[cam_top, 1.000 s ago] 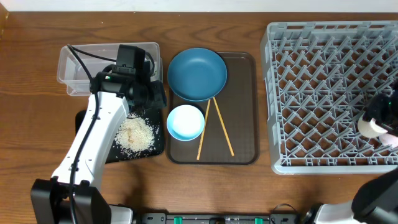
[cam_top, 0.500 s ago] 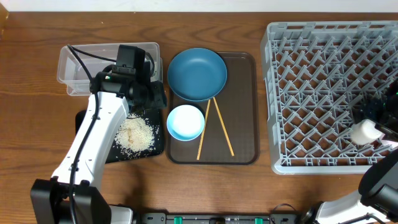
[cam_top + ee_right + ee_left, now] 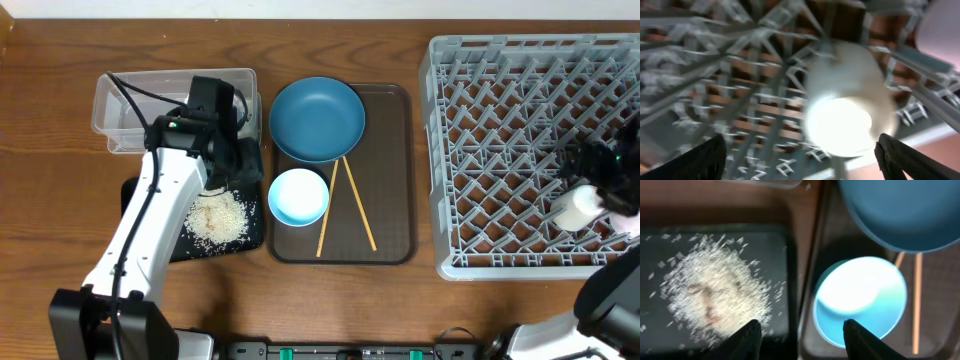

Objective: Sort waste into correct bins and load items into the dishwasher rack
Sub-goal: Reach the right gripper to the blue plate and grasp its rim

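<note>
Cup (image 3: 577, 209), small and white, lying among pegs of large square grey plastic dishwasher rack (image 3: 500, 150), near its right edge.
Jaws of right gripper (image 3: 800, 147) spread wide either side of cup, not touching; those of left gripper (image 3: 802, 335) half apart, holding nothing, over edge of flat black tray (image 3: 775, 240), between loose white rice (image 3: 710, 295) and light-blue bowl (image 3: 860, 300).

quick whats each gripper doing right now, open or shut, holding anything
left gripper: open, holding nothing
right gripper: open, wide of the small white cup in the large grey plastic dishwasher rack, not gripping it
</note>
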`<state>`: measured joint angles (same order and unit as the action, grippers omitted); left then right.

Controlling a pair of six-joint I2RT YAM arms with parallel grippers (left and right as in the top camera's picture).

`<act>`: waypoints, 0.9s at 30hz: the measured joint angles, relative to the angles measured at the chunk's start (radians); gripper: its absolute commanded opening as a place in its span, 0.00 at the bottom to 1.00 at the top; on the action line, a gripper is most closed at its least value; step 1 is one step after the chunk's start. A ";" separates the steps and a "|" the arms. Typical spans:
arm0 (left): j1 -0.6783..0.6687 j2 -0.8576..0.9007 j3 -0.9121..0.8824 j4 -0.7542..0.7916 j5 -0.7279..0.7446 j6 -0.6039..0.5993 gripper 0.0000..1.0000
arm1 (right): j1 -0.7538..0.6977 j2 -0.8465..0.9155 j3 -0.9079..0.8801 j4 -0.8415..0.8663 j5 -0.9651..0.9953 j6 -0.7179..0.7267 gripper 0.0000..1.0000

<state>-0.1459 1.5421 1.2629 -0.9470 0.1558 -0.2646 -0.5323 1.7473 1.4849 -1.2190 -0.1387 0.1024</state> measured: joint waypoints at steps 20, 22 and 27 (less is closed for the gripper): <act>0.127 -0.058 0.000 -0.095 -0.104 -0.093 0.62 | 0.682 -0.061 0.081 0.499 -0.172 0.015 0.87; 0.156 -0.069 0.000 -0.111 -0.108 -0.101 0.62 | 0.744 0.010 0.081 0.529 -0.144 0.029 0.83; 0.172 -0.073 0.000 -0.127 -0.111 -0.105 0.63 | 0.847 0.159 0.080 0.622 -0.084 0.097 0.74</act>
<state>0.0265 1.4693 1.2629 -1.0737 0.0452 -0.3698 0.3145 1.9068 1.5650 -0.5972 -0.2230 0.1989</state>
